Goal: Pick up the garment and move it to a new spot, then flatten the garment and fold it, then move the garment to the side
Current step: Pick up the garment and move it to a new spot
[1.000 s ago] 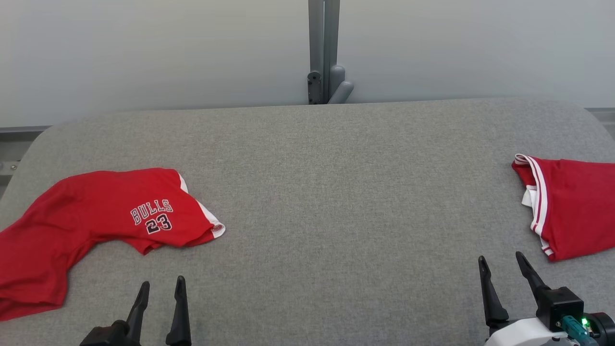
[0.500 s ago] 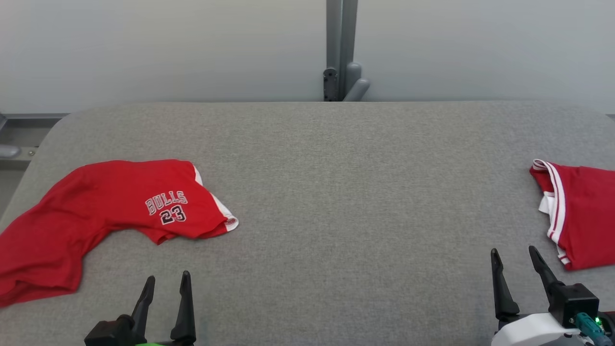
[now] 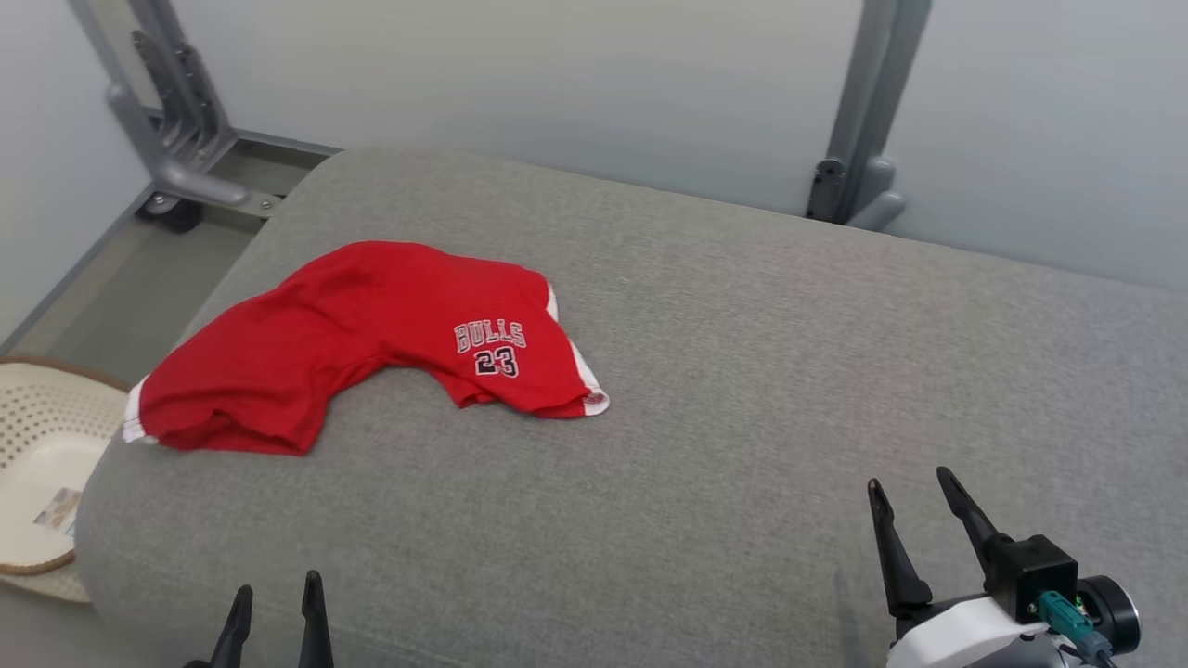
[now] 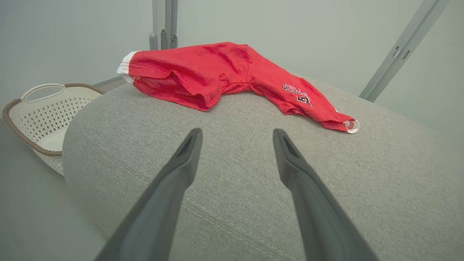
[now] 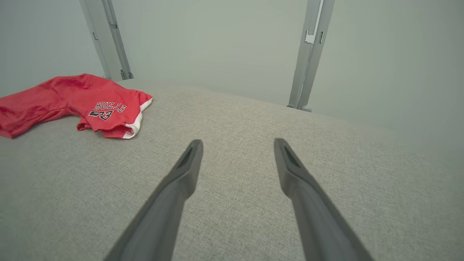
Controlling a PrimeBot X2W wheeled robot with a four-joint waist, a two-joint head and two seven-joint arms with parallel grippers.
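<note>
I see my left gripper (image 3: 277,592) and right gripper (image 3: 910,482) spread wide and empty over the grey cushion (image 3: 742,353), the red shorts (image 3: 371,334) lying ahead of the left one, well left of the right.

Left hand (image 3: 276,598) and right hand (image 3: 911,501) spread, empty.

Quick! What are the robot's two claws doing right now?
Left gripper: open, holding nothing, short of the red cloth Bulls shorts.
Right gripper: open, holding nothing, over the grey fabric surface.
</note>
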